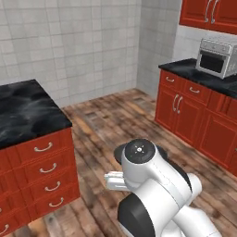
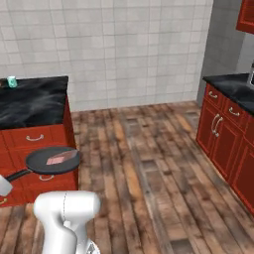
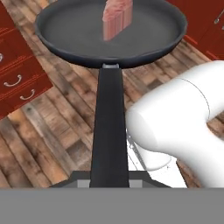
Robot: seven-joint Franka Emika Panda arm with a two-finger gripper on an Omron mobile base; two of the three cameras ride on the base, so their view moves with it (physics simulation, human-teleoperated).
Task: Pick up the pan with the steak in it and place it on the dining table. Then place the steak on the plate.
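Observation:
The dark round pan (image 3: 109, 30) hangs in the air with the pinkish steak (image 3: 116, 17) lying inside it. My gripper (image 3: 109, 180) is shut on the end of the pan's long black handle (image 3: 109, 122). From the right base view, the pan (image 2: 39, 162) with the steak (image 2: 58, 159) floats level in front of the red drawers of the dining table (image 2: 34, 101), below its glossy black top. The handle runs left toward my hand at the picture's edge. The dining table (image 1: 23, 111) stands at the left. The plate is out of view.
A small teal cup (image 2: 12, 82) stands on the far corner of the island top. A wall counter with a silver toaster oven (image 1: 215, 58) over red cabinets (image 1: 194, 111) runs along the right. Open wooden floor (image 2: 149, 158) lies between the island and that counter.

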